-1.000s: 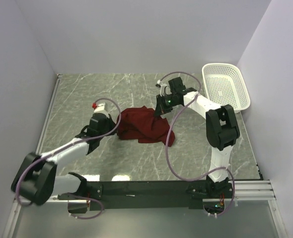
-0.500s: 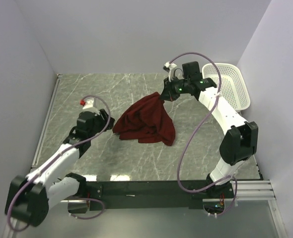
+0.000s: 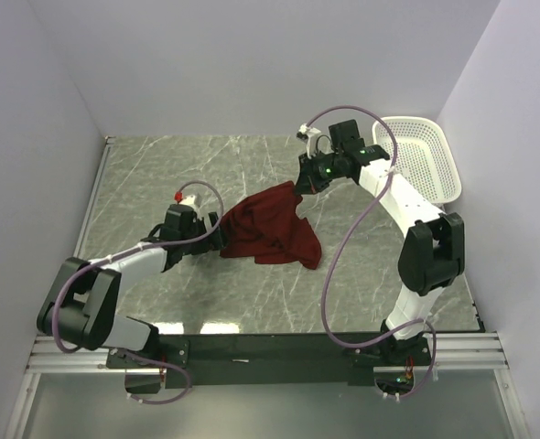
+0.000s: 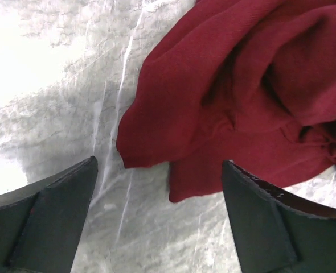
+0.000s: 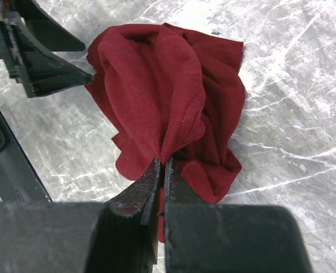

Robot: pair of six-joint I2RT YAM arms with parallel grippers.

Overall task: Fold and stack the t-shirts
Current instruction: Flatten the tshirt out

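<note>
Top: fixed high over the table's near edge, looking down across all of it. Left wrist: very close and low, facing the t-shirt's left side. Right wrist: higher up, looking down on that same t-shirt, shared by all three.

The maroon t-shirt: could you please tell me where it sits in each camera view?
Top external: maroon t-shirt crumpled mid-table, one corner lifted by the right gripper.
Left wrist: upper right, just beyond the open left gripper.
Right wrist: centre, bunched fabric pinched in the shut right gripper at the bottom.
Shared landmark: the grey marbled table under the shirt.
</note>
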